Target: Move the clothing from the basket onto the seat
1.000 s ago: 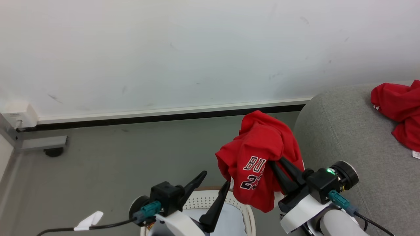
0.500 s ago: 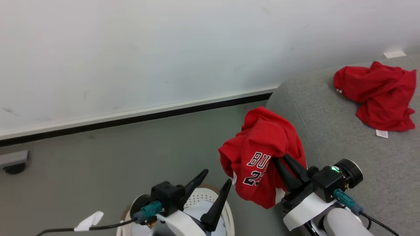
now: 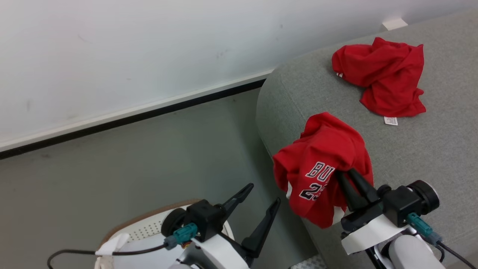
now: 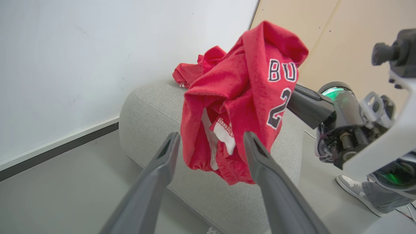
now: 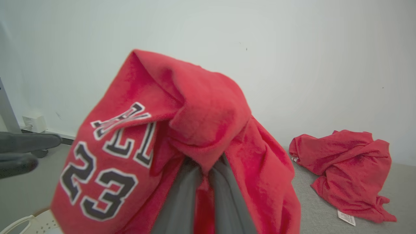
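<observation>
Over the edge of the grey sofa (image 3: pixel 429 149) now, not the floor (image 3: pixel 149 157), my right pincer (image 3: pixel 345 175) clamps the 23 jersey (image 3: pixel 321 164), nearly ready to release; left pincer (image 3: pixel 262 193) gapes empty.

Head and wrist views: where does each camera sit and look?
Head view: on the head, looking down at floor, basket and seat; left gripper open, right gripper shut on the jersey.
Left wrist view: on that wrist, looking along its open fingers at the jersey and right gripper.
Right wrist view: on that wrist, looking along its shut fingers under the jersey at the wall.
Shared: all show the jersey and the other red garment.
</observation>
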